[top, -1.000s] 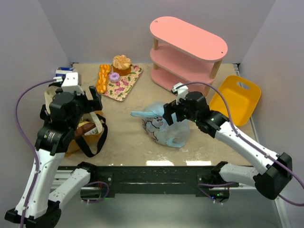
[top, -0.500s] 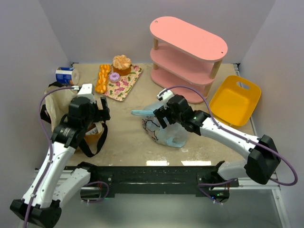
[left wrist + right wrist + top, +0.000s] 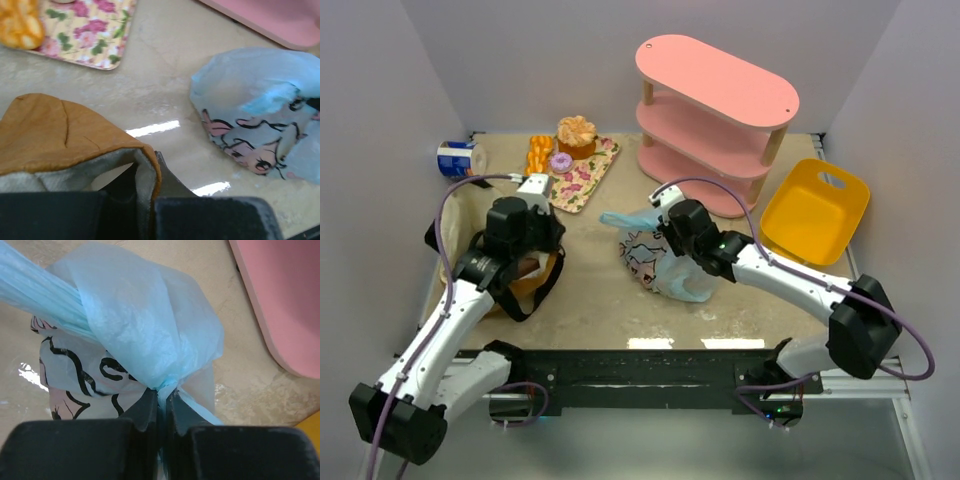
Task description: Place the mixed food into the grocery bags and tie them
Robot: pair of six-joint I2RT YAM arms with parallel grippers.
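Note:
The tan canvas tote with black straps sits at the left, and my left gripper is shut on its folded rim. In the left wrist view the tote's edge is pinched in that gripper. At centre lies the light-blue plastic bag with pink cartoon prints. My right gripper is shut on its gathered top. In the right wrist view that gripper clamps the twisted neck of the bag. The mixed food is hidden inside the bags.
A floral tray with braided bread, a purple doughnut and a cupcake lies behind the tote. A blue-and-white can lies at the far left. The pink shelf stands at the back right, with the yellow basket beside it.
Both grippers went from open to shut. The left arm swung right and down onto the tote's rim. The right arm moved left onto the blue bag's top.

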